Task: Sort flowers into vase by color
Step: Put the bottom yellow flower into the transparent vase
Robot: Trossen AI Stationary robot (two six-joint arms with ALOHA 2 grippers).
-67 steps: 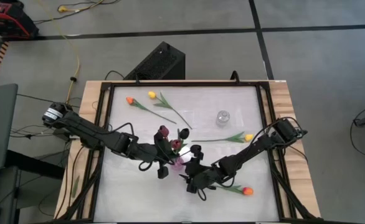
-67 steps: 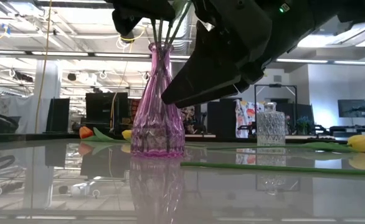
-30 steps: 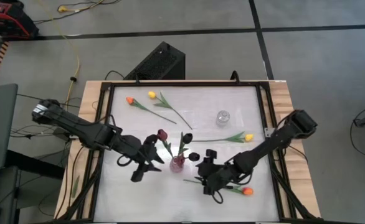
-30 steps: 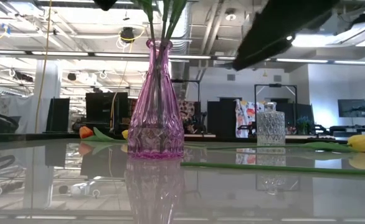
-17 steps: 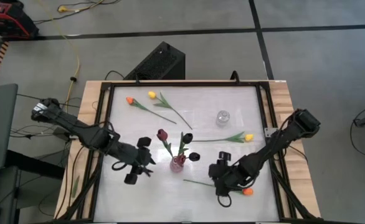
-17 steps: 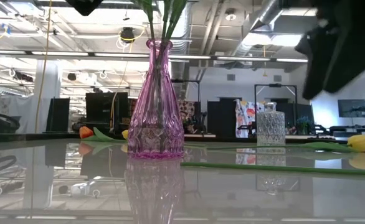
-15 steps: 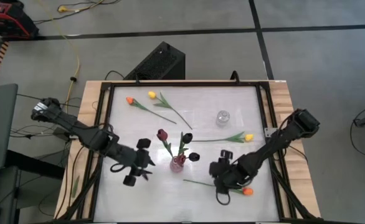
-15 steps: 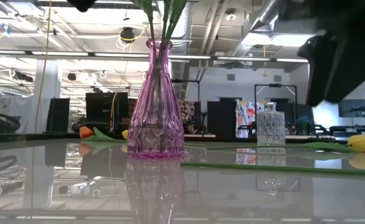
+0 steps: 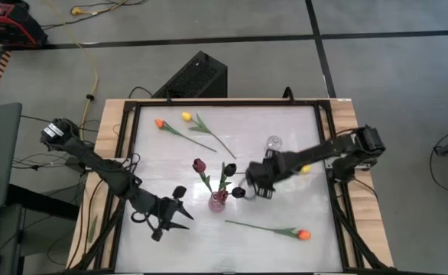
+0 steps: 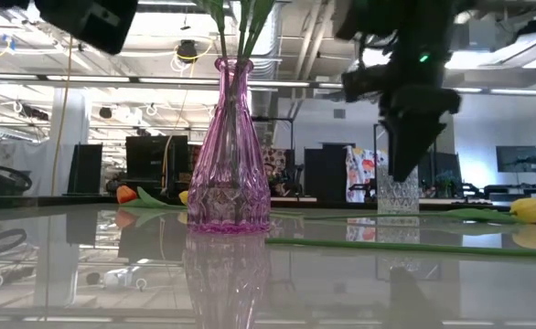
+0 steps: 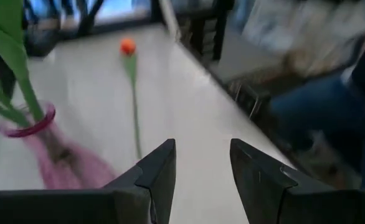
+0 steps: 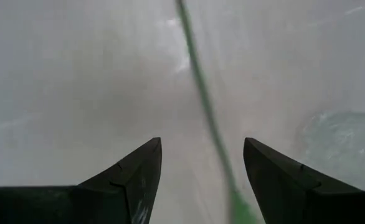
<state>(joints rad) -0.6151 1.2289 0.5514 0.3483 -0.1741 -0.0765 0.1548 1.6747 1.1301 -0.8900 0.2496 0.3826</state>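
Observation:
A pink vase (image 9: 218, 201) stands mid-table with two dark red and two black flowers (image 9: 199, 164) whose stems stick into its neck (image 10: 232, 68). An orange flower (image 9: 303, 235) lies flat near the front right. An orange flower (image 9: 159, 123) and a yellow one (image 9: 186, 117) lie at the far left. Another yellow flower (image 10: 529, 211) lies at the right, its stem (image 12: 202, 106) running under my right gripper (image 9: 254, 188). That gripper is open and hangs above the stem, right of the pink vase. My left gripper (image 9: 180, 218) is open and empty, near-left of the vase.
A clear glass vase (image 9: 274, 143) stands empty at the far right of the middle, partly behind my right gripper in the low view. A black frame (image 9: 124, 153) borders the white table top. Bare table lies along the near edge.
My right gripper has left the orange flower at the front right and gone toward the far edge, ending above the yellow flower's stem beside the pink vase. My left gripper has drawn back from the vase toward the near edge. The flowers and vases have not moved.

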